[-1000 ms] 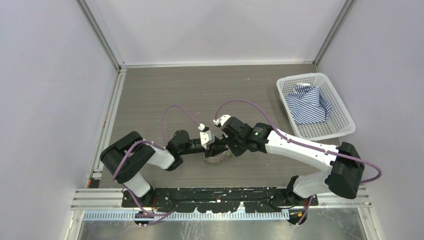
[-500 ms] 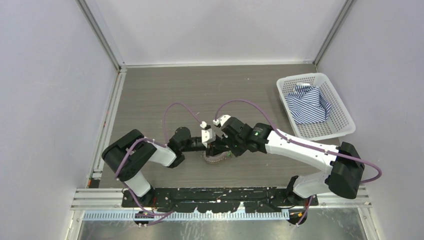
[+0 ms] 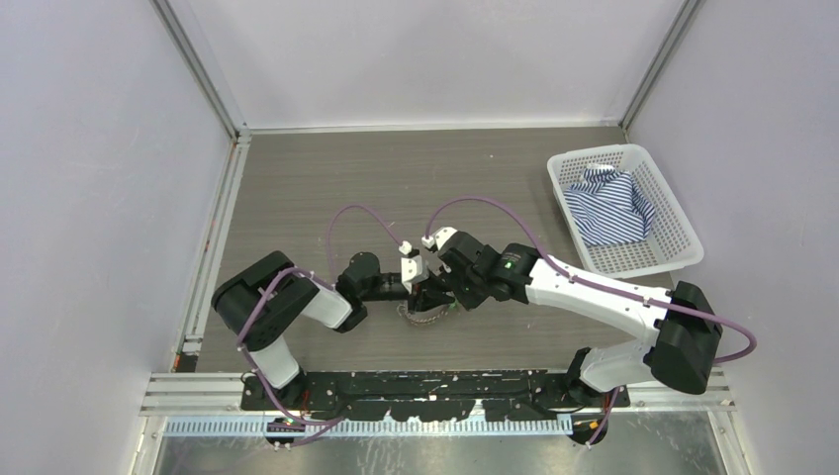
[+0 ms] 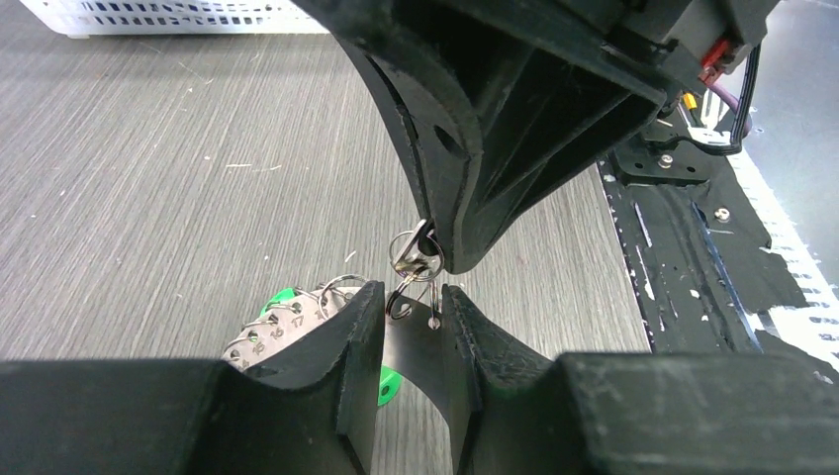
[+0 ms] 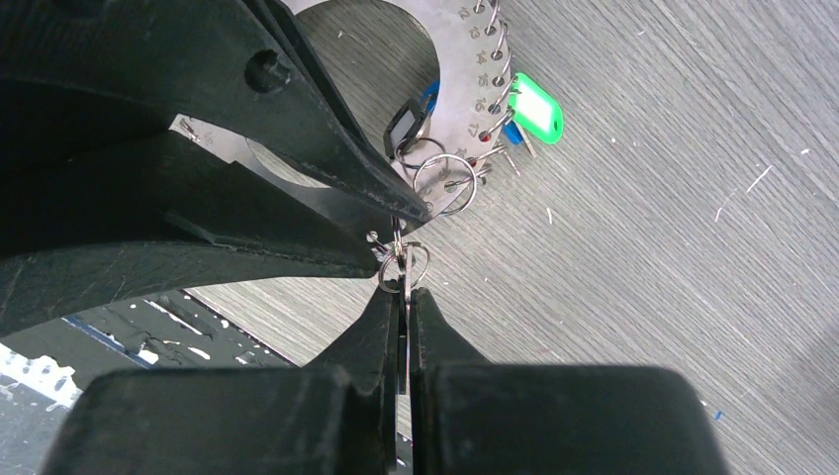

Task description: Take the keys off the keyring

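The keyring (image 3: 425, 315) is a silvery-grey band with numbered holes and small split rings; it also shows in the left wrist view (image 4: 287, 322) and the right wrist view (image 5: 465, 59). My left gripper (image 4: 413, 297) is at the keyring, still partly open and closing. My right gripper (image 5: 403, 294) is shut on a thin silver key (image 4: 411, 252) that hangs on a small split ring (image 5: 408, 259) at the band's edge. A green-tagged key (image 5: 534, 107), a blue-headed key (image 5: 427, 94) and a dark-headed key (image 5: 404, 124) hang on the keyring. Both grippers meet above the keyring in the top view (image 3: 423, 287).
A white basket (image 3: 683, 237) holding a blue-striped cloth (image 3: 608, 208) stands at the right of the table. The black base rail (image 3: 425, 384) runs along the near edge. Grey walls enclose the table on three sides.
My left arm has shifted a little to the right, toward the right gripper. The keyring and the right arm have stayed in place.
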Robot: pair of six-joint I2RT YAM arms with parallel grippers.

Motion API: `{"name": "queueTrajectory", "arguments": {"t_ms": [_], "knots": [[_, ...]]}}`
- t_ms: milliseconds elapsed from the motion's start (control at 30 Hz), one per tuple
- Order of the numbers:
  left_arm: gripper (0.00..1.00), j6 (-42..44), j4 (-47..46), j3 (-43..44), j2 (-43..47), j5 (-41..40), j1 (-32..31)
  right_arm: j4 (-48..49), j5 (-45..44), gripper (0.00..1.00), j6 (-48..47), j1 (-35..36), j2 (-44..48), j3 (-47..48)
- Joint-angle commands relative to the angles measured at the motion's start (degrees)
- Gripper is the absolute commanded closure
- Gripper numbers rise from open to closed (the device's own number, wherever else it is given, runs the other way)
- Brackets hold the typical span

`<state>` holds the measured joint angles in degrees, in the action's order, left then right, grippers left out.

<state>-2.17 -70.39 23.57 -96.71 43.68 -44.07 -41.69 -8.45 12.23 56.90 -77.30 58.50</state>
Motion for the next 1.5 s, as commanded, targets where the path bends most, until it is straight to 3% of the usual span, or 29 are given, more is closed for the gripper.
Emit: {"name": "queueTrajectory", "arguments": {"t_ms": [0,100,367,933,1467], "knots": [[0.71,-1.0,-4.97,1.26,-1.44,1.21,0.3,2.54,-0.28,0.99,0.16,0.25,2.6,0.74],[0.74,-1.31,-5.14,1.54,-1.63,1.53,0.3,2.58,-0.24,0.99,0.2,0.28,2.64,0.57],[0.99,-1.67,-5.1,0.76,-1.84,1.85,0.3,2.2,-1.17,0.99,0.57,0.25,3.21,0.36],[1.0,-1.71,-7.0,-4.86,3.78,-8.65,-2.23,6.03,-2.63,0.99,6.77,0.25,6.4,-6.11],[1.0,-7.87,-11.61,-6.32,5.49,-11.69,-2.24,10.97,-3.02,0.99,8.86,0.23,5.69,-9.78]]}}
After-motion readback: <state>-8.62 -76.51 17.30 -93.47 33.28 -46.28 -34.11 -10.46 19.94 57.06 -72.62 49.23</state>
